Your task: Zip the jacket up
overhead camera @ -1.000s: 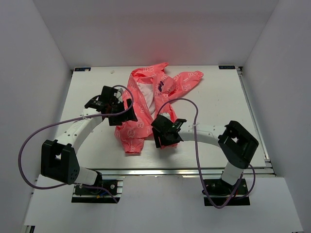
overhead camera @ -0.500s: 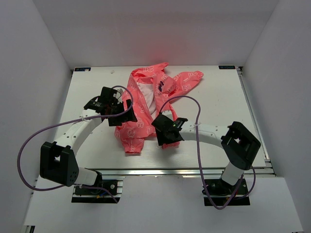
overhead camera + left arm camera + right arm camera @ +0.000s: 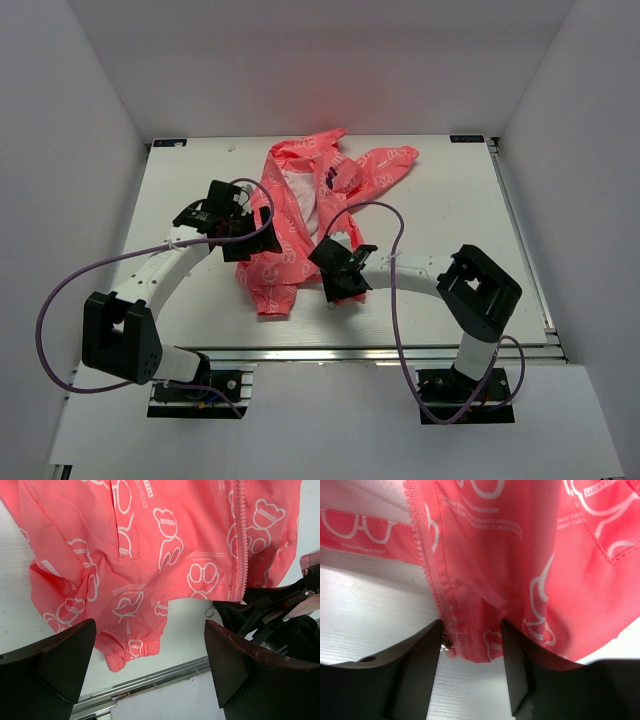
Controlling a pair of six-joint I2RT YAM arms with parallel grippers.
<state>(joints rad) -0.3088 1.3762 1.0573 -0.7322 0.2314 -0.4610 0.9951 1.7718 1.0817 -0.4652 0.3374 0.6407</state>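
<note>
I see the right gripper (image 3: pixel 472 640) closing on the jacket (image 3: pixel 290 215) hem at its 6 o'clock edge; the left gripper (image 3: pixel 150 667) hangs apart above it.

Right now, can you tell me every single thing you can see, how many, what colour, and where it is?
jacket: one, coral pink with white bear outlines, crumpled mid-table, front open
zipper: one, pink, along the front edge
cuff: one, pink, elastic, near edge
table: one, white, under everything
cables: two, purple, looping off the arms
left gripper: one, black, open, hovering above the jacket hem
right gripper: one, black, straddling the hem corner by the zipper
</note>
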